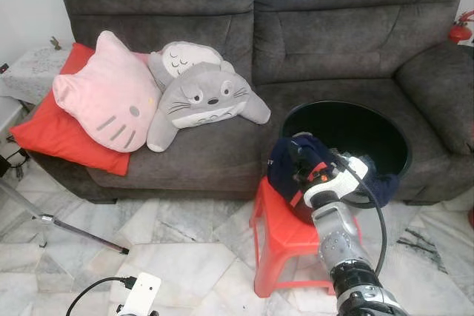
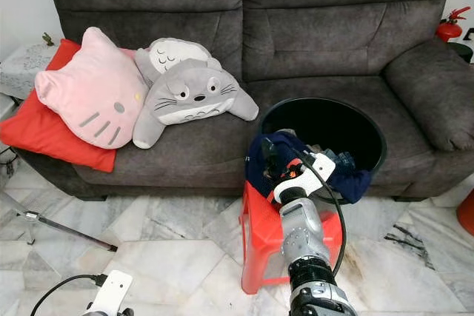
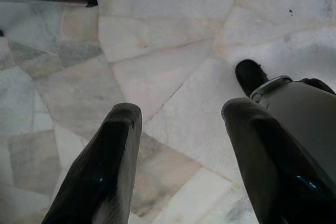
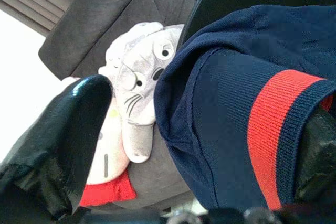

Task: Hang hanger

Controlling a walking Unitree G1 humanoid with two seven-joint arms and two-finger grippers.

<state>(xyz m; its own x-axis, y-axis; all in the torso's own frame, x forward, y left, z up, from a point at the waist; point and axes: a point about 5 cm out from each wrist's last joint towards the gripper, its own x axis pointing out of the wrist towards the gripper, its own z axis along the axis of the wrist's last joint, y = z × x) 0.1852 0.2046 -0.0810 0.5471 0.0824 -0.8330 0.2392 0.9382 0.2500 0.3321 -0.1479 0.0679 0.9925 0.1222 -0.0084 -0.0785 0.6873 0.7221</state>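
A navy garment point(image 1: 285, 169) with a red-banded cuff point(image 4: 268, 140) hangs above a red plastic stool point(image 1: 278, 246) in front of the sofa. Part of it hangs over the rim of a black round basket point(image 1: 348, 127) on the sofa seat. My right gripper point(image 4: 205, 108) is at the garment, open, with one black finger point(image 4: 73, 129) on each side of the navy cloth. My left gripper point(image 3: 182, 111) hangs low over the marble floor point(image 3: 173, 40), open with nothing between its fingers.
The grey sofa point(image 1: 326, 27) carries a pink cat pillow point(image 1: 107, 101), a grey plush point(image 1: 204, 94) and a red cushion point(image 1: 44, 135). A metal tripod leg point(image 1: 74, 231) crosses the floor at left. A red fire extinguisher point(image 1: 459, 31) stands at far right.
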